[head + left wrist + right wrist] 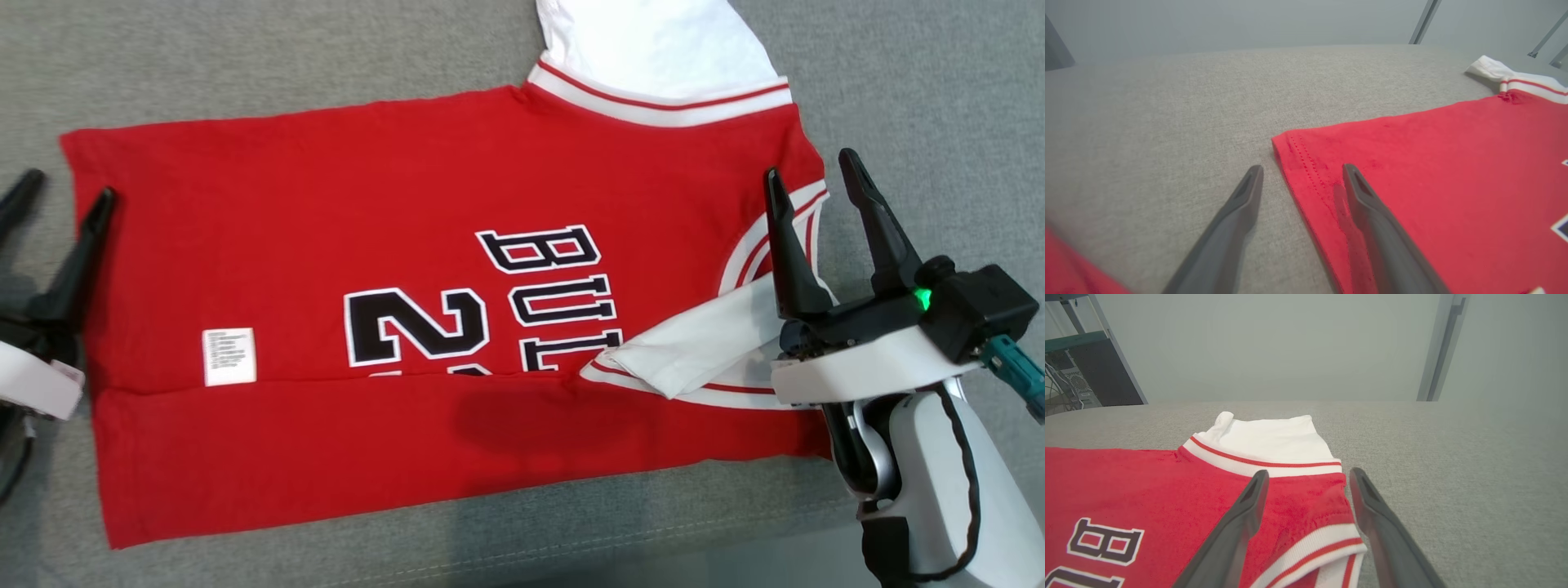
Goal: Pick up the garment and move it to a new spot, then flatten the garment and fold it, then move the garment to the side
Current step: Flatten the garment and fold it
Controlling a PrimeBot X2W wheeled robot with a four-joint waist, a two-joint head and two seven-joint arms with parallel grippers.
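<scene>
Right gripper: jaws spread, empty, above jersey's collar end. Left gripper: spread too, straddling jersey's hem edge. Jersey flat on grey pad, near side folded over.

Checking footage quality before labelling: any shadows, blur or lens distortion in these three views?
Head view: sharp, evenly lit, one soft shadow on the jersey, along its lower fold. Left wrist view: a blurred red patch in the bottom-left corner. Right wrist view: the table bows at its far edge, background hazy.
</scene>
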